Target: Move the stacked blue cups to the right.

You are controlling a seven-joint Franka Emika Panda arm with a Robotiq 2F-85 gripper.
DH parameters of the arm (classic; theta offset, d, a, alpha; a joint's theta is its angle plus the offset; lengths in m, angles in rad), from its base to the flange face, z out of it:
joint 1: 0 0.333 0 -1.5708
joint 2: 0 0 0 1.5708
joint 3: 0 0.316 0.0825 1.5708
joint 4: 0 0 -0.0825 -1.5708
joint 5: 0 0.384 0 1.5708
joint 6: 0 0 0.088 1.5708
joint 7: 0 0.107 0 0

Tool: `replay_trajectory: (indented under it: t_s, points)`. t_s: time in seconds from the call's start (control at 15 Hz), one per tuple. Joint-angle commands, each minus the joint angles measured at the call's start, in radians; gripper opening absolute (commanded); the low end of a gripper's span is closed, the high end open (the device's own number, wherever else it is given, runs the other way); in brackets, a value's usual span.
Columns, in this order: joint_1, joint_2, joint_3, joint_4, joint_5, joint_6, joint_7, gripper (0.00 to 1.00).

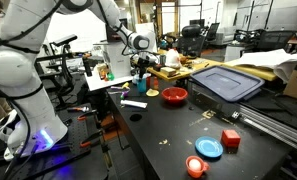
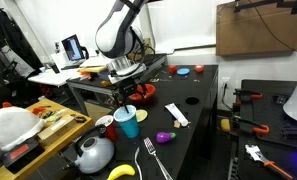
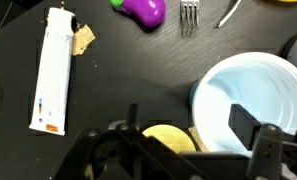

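Blue cups (image 3: pixel 250 80), pincer finger (image 3: pixel 245 122) apparently inside

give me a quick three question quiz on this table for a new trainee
1. True or false: the gripper is open at the stacked blue cups.
2. In the wrist view, what lies beside the purple eggplant? A fork; B spoon; C knife.
3. Fill in: the bowl near the cups is ___ in colour.
Key: 1 true; 2 A; 3 red.
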Motion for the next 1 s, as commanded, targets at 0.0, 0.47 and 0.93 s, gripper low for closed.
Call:
replay_trajectory:
  t_s: [0.0,0.47,0.93]
  points:
    - [0.0,-0.021,-0.017,-0.047,-0.005,0.025,0.002,0.61]
    - [0.007,-0.039,-0.01,-0.046,0.004,0.031,-0.002,0.07]
    - [0.008,-0.141,0.03,-0.061,0.012,0.039,-0.035,0.01]
